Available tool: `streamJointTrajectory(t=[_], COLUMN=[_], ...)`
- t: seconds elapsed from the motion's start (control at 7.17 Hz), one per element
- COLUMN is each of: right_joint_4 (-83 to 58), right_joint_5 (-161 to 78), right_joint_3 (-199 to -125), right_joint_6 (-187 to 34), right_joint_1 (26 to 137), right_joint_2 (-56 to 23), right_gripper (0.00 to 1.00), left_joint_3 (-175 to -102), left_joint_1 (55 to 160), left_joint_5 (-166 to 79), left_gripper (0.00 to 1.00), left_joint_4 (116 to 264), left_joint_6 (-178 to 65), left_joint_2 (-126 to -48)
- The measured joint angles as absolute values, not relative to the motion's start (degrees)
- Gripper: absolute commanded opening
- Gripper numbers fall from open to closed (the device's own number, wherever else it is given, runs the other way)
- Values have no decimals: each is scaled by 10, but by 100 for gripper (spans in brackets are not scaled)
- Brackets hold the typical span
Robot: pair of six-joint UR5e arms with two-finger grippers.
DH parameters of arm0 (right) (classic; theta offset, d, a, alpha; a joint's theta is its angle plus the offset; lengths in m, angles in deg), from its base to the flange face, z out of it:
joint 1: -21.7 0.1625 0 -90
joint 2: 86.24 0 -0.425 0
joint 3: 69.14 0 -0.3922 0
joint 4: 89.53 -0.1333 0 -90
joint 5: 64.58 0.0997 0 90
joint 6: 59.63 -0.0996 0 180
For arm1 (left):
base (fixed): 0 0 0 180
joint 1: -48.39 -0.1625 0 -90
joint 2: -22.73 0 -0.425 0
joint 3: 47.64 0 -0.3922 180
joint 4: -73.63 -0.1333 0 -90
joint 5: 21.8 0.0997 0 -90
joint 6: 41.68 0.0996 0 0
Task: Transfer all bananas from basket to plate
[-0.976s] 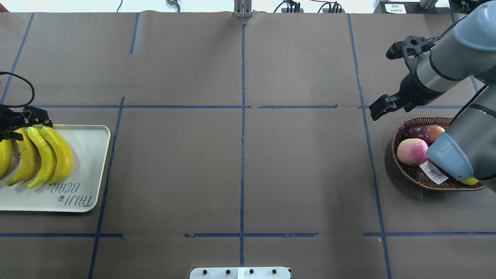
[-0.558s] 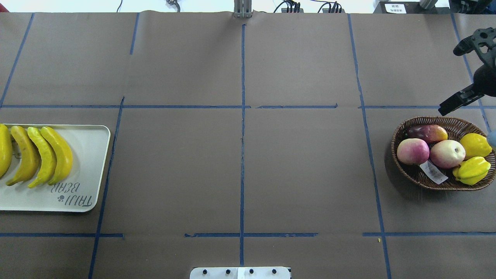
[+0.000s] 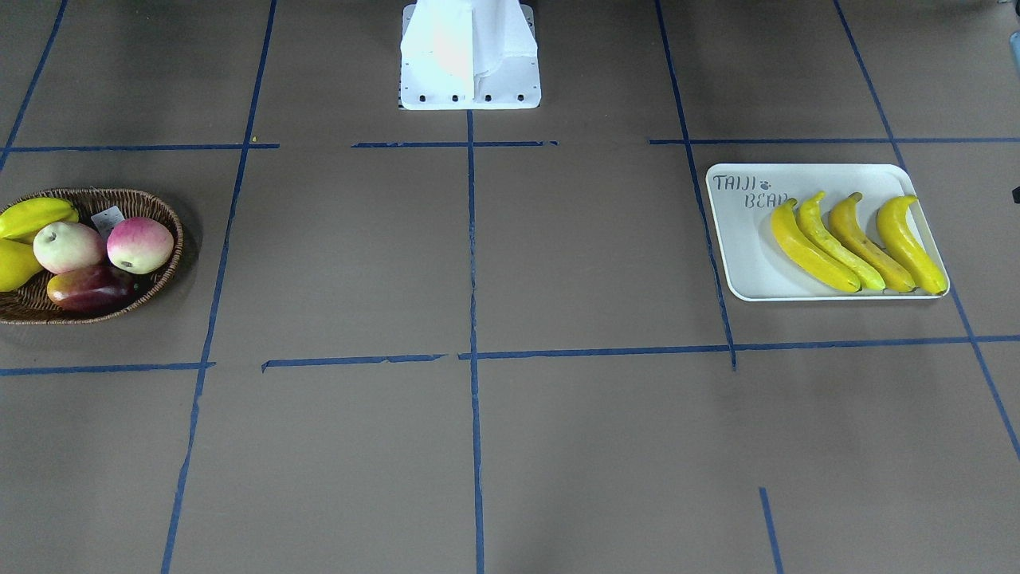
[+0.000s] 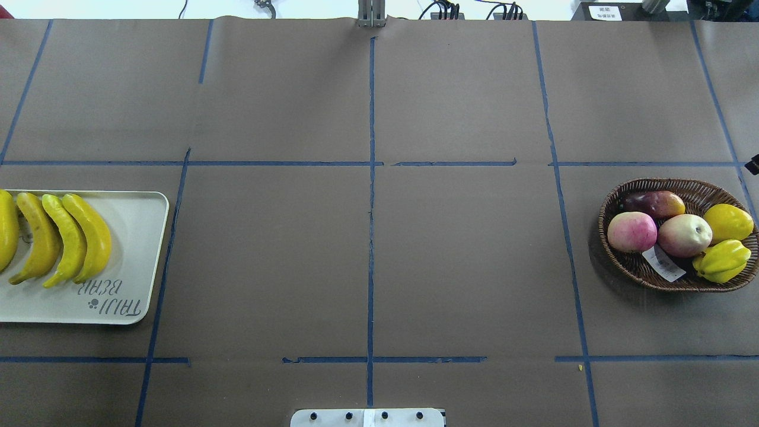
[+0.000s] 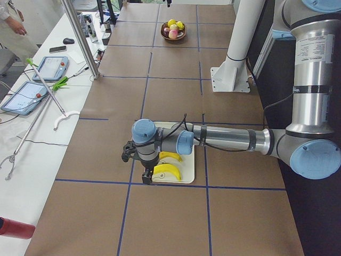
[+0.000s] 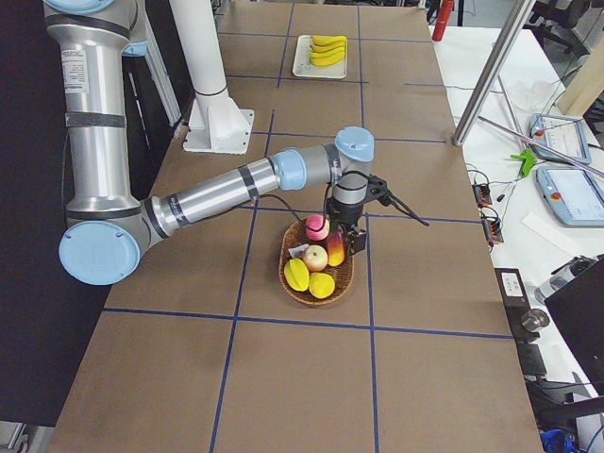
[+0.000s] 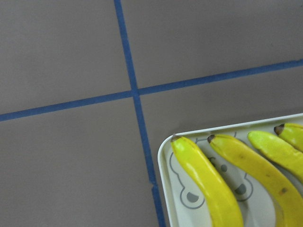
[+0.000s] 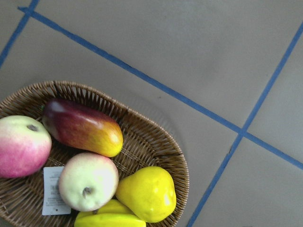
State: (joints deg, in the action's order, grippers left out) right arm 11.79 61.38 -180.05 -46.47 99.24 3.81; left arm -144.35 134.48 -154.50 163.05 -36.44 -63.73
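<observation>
Exterior left: left hand [image 5: 137, 165], open or closed not discernible, at the edge of the plate [image 3: 737, 239] bearing all four bananas [image 3: 857, 239]; right hand [image 6: 354, 243], likewise indiscernible, near the basket [image 4: 616, 261]; risk, judged: a needless further pick lifting the banana-coloured yellow pear [image 8: 147, 193].

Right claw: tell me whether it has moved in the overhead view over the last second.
Yes. The right claw swung rightward, from off the basket's left rim to that view's right edge, nearly out of view.
</observation>
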Motion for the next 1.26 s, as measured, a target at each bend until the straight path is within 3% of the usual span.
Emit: streamJointTrajectory(t=[0.42,1.26], right_joint_4=[115,112], right_joint_5=[685,668], right_joint_3=[-1728,-1720], right_joint_6=[-432,-527], right_joint_1=[1088,1117], right_joint_2=[80,86], right_gripper=[98,100], left_joint_3=[-1447,-1461], left_joint_1=[1374,1375], left_joint_5=[-1545,-1539], left_gripper=[100,100], left_joint_4=[1601,1601], left_joint_6=[-353,-352], left_joint_2=[-631,-610])
